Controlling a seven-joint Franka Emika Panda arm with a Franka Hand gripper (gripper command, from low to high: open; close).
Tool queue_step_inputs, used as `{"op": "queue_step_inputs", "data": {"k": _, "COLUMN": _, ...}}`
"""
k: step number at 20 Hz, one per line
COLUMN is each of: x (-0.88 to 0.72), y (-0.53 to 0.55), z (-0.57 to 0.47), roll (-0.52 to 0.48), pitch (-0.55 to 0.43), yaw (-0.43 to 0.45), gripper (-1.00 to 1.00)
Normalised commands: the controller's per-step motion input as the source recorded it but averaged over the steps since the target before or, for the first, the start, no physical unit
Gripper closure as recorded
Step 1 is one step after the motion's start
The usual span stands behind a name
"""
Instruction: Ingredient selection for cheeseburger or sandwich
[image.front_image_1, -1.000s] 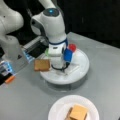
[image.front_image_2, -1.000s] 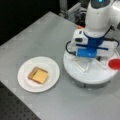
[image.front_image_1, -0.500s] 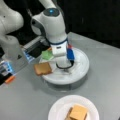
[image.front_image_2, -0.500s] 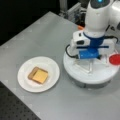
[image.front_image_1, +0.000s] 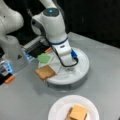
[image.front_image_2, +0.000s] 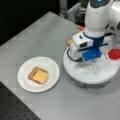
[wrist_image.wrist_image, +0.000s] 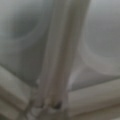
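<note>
Both front views: gripper (image.front_image_1: 70, 68) low over white turntable (image.front_image_2: 87, 75), grip state unclear; cheese slice (image.front_image_2: 40, 76) already on bread, paper plate (image.front_image_2: 50, 65). Risk: descent jams fingers against turntable divider.

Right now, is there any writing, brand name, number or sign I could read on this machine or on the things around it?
None can be read.
The robot arm shows only a blue glowing dot on top, no letters.
The paper plate, the cheese slice and the round white tray bear no print.
The gripper reaches down onto the tray, unmarked.
</note>
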Motion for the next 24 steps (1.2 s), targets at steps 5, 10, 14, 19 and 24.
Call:
{"op": "queue_step_inputs", "data": {"k": 5, "x": 0.31, "y": -0.47, "z": -0.38, "roll": 0.110, "pitch": 0.081, "yaw": 0.450, "gripper": -1.00}}
{"op": "queue_step_inputs", "data": {"k": 10, "x": 0.34, "y": -0.49, "z": -0.38, "roll": 0.122, "pitch": 0.071, "yaw": 0.403, "gripper": -1.00}}
{"op": "queue_step_inputs", "data": {"k": 14, "x": 0.38, "y": -0.51, "z": -0.39, "roll": 0.136, "pitch": 0.082, "yaw": 0.350, "gripper": -1.00}}
{"op": "queue_step_inputs", "data": {"k": 19, "x": 0.41, "y": -0.52, "z": -0.41, "roll": 0.134, "pitch": 0.068, "yaw": 0.349, "gripper": -1.00}}
{"op": "queue_step_inputs", "data": {"k": 24, "x": 0.42, "y": -0.52, "z": -0.42, "roll": 0.109, "pitch": 0.045, "yaw": 0.363, "gripper": -1.00}}
